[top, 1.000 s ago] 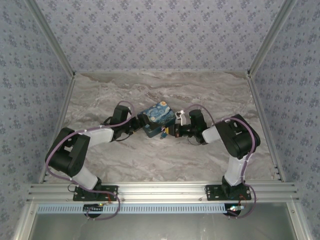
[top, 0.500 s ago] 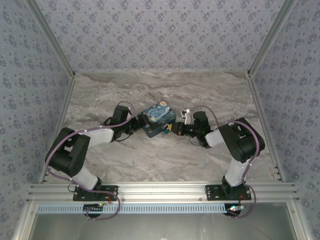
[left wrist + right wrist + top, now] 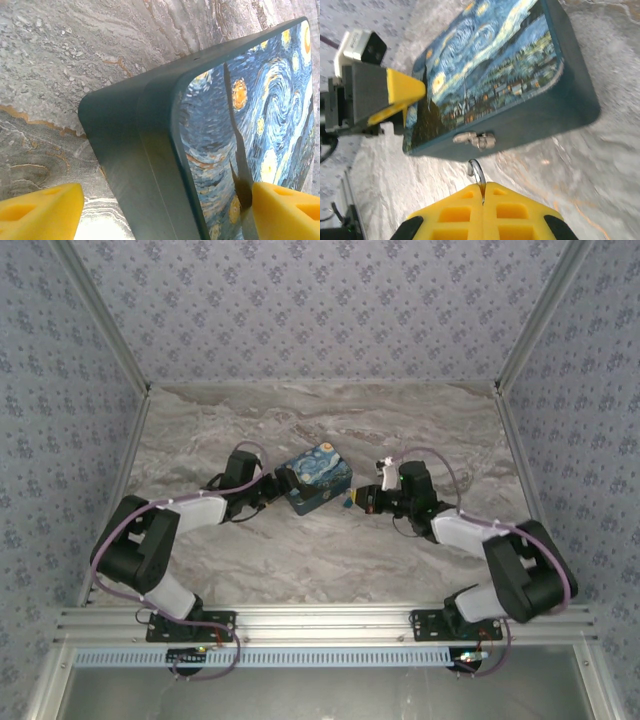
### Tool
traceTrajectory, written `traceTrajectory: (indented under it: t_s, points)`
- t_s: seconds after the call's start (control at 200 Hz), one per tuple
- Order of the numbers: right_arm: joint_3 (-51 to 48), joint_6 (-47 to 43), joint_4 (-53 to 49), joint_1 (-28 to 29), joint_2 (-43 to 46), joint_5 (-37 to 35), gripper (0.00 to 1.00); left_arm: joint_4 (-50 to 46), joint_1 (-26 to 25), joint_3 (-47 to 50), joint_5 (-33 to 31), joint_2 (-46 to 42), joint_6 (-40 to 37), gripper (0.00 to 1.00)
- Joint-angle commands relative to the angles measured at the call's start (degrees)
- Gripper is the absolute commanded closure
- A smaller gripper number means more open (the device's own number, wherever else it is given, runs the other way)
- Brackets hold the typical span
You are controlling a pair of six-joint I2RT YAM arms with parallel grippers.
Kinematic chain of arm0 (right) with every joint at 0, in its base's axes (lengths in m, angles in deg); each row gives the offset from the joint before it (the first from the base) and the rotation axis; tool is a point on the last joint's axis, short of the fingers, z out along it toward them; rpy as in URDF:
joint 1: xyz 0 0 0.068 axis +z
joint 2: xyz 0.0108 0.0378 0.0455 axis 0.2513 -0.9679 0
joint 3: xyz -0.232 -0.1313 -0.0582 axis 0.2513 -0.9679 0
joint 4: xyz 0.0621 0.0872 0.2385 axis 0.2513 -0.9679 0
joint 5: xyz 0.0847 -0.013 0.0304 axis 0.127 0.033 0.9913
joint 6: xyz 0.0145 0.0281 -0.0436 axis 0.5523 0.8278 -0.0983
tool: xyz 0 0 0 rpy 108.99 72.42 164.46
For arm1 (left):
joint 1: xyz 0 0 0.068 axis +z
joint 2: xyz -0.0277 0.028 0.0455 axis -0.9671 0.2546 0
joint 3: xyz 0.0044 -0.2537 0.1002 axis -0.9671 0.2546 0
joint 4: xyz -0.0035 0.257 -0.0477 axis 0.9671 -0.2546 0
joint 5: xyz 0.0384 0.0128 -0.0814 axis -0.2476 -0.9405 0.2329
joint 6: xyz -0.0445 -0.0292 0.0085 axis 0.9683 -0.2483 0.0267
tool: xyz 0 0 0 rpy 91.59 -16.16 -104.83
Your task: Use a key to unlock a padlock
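A round-cornered, dark-teal box (image 3: 535, 117) with a glossy starry painted lid and a small silvery latch (image 3: 475, 140) lies on the marbled tabletop (image 3: 250, 560), between the two arms. The left pincer (image 3: 278, 486) gapes wide astride the box's corner. The right pincer (image 3: 483, 189), clamped tight, pinches the padlock (image 3: 477, 173) by its thin curved shackle, just clear of the latch.

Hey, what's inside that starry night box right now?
Its contents are covered: the box is closed, lid down, silvery latch on its front wall. Outside it, the right fingers pinch a thin silvery loop, and the left fingers straddle a corner.
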Motion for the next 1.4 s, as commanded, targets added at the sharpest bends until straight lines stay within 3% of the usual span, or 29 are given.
traceTrajectory:
  t_s: [0.0,0.165,0.36,0.645,1.139,1.394]
  points:
    - [0.5,-5.8,-18.0,-0.4,7.0,-3.3,1.0,-10.6,1.8,-0.4,-2.6,4.0,-2.8,0.15]
    - [1.6,-8.4,-36.1,-0.4,14.7,-5.0,1.0,-11.7,3.6,-4.2,-1.4,6.9,-4.9,0.15]
    - [0.0,-5.8,-46.3,0.3,18.4,-5.5,1.0,-12.8,5.0,-9.4,0.0,10.5,-6.9,0.15]
    - [-0.9,-3.8,-44.5,1.4,14.8,-4.9,1.0,-16.4,5.6,-12.2,-1.8,6.5,-10.3,0.11]
    - [4.3,-5.3,-36.7,1.2,-1.9,-5.1,1.0,-25.9,6.8,-4.0,-10.0,-19.8,-14.4,0.05]
    - [7.6,-8.0,-42.0,0.7,1.7,-7.8,0.67,-30.6,6.8,-1.2,-17.0,-31.0,-17.1,0.03]
